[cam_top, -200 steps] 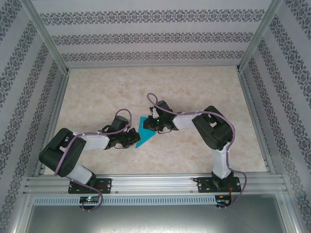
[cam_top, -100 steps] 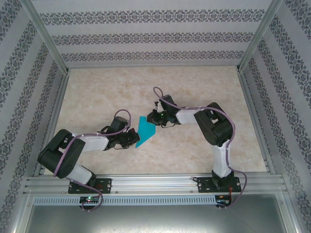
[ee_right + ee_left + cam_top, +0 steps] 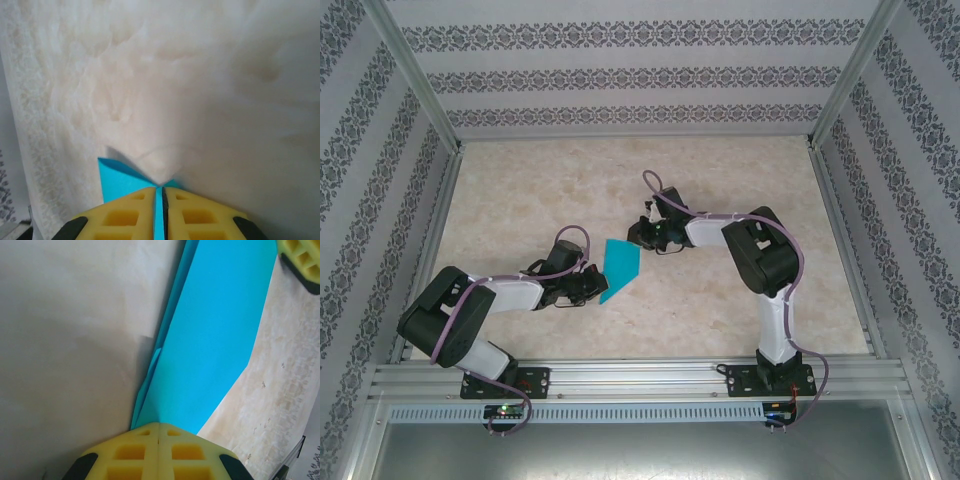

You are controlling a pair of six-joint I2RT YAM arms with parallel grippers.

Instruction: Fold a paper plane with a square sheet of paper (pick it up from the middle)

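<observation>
Top external: mid-fold. Left hand [image 3: 594, 289] clamped on one end of the folded sheet [image 3: 619, 267], right hand part open at the other. You likely next flatten its crease.

Your left arm [image 3: 505, 293] lies low near the worktop's near-left corner. Its left gripper [image 3: 592, 288] points right, with its yellow fingers [image 3: 130, 452] pressed together on the folded teal-blue sheet of paper [image 3: 619, 264]. Your right arm [image 3: 760, 255] bends in from the near edge, and the right gripper [image 3: 642, 234] is part open at the sheet's far corner.
</observation>
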